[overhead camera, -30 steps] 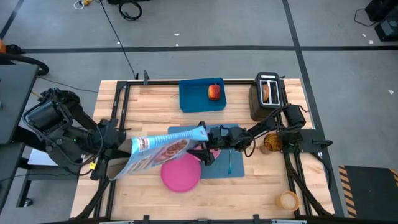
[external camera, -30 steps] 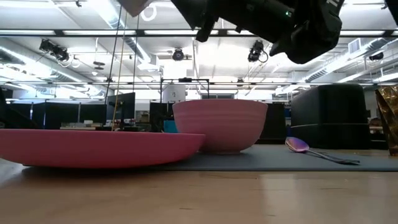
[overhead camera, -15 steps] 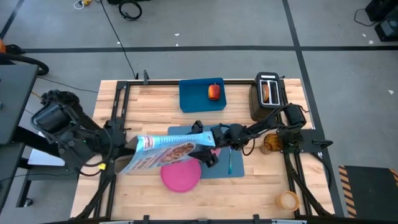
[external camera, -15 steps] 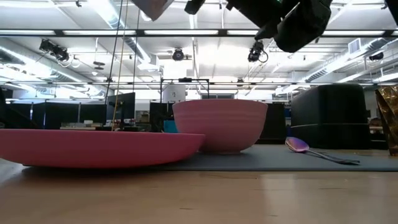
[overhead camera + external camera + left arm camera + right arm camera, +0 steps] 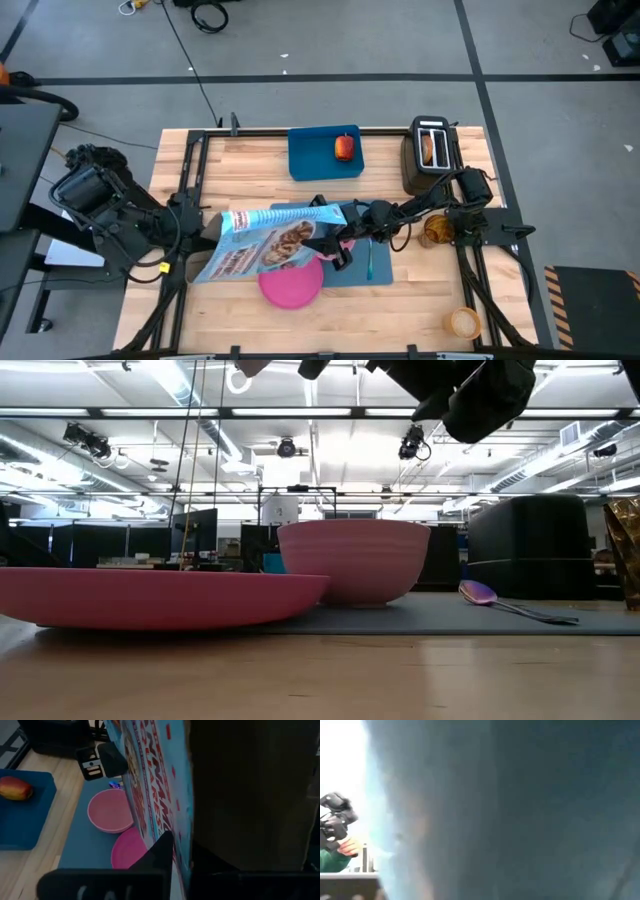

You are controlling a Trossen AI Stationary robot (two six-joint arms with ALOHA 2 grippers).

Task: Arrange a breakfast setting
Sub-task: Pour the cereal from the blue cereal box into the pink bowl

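cereal box now flatter, lengthwise across mat, left gripper clamped on it, right still closing

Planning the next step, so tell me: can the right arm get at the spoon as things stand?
Probably not yet. The right gripper is up at the cereal box that the left gripper holds over the bowl. The spoon itself lies uncovered on the mat nearby.

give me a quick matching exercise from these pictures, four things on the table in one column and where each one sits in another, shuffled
Things:
1. red apple
2. toast slice
3. teal-handled spoon
4. cereal box

Places:
A. in the black toaster
B. lying on the slate-blue mat
C. held up above the pink plate
D. on the bright blue tray

Pairs: 1-D, 2-A, 3-B, 4-C
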